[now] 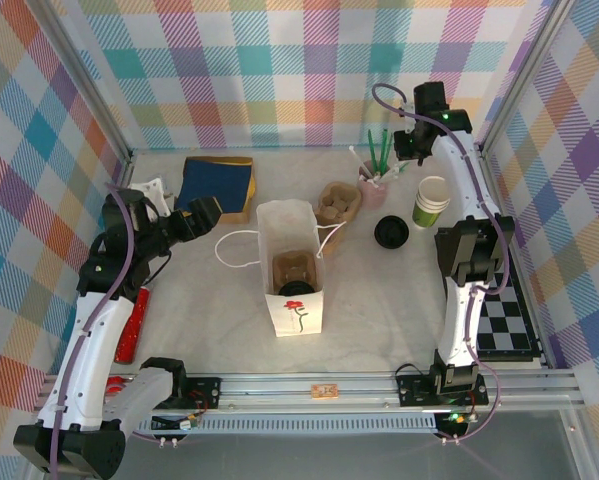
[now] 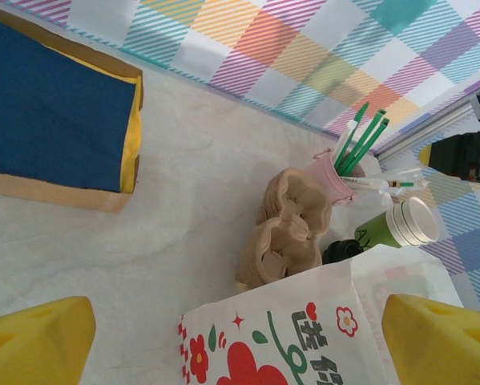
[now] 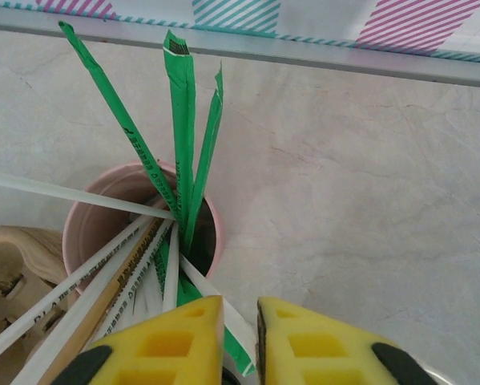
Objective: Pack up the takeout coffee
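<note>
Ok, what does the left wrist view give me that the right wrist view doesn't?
Left wrist: the open left gripper, paper bag, blue box, lidless green cup and the black lids just beyond the bag. Right wrist: the right gripper close over the pink pot. Both: that pot, its green and white sticks, the cardboard cup carriers.

The takeout coffee (image 1: pixel 391 233) is standing upright in the paper bag, its round black lid facing up.
</note>
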